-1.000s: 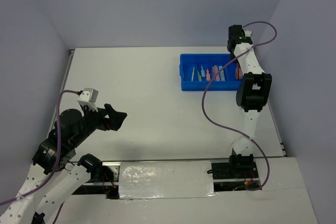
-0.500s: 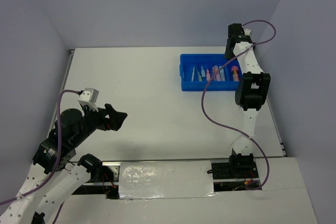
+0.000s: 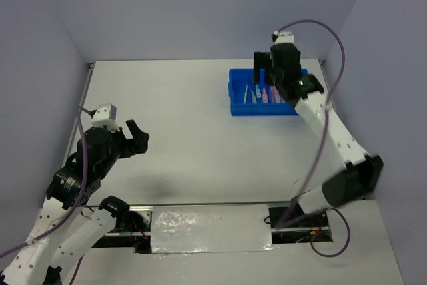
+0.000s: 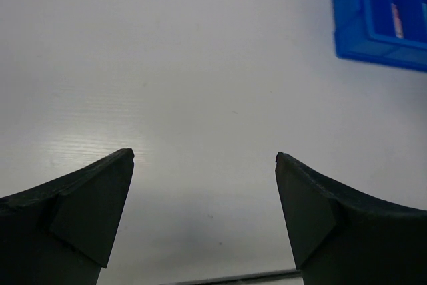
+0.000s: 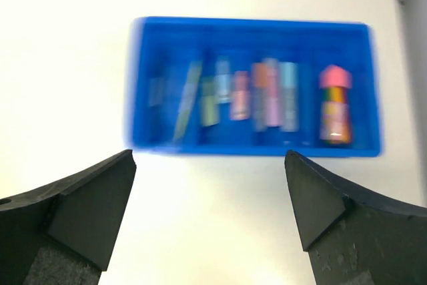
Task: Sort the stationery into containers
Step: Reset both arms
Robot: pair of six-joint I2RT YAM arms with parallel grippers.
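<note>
The blue tray stands at the back right of the table, and the stationery lies in a row in its compartments. The blurred right wrist view shows pastel highlighters, a thin pale stick and a stubby pink-capped tube inside the tray. My right gripper hovers above the tray, open and empty. My left gripper hangs open and empty over bare table at the near left. A corner of the tray shows in the left wrist view.
Grey walls close the white table at the back and both sides. The right arm's purple cable loops over the right side. A shiny metal strip runs along the near edge between the arm bases.
The right gripper has opened, and its arm has swung left and risen, its wrist now over the tray's middle. The left arm shifted slightly left.
</note>
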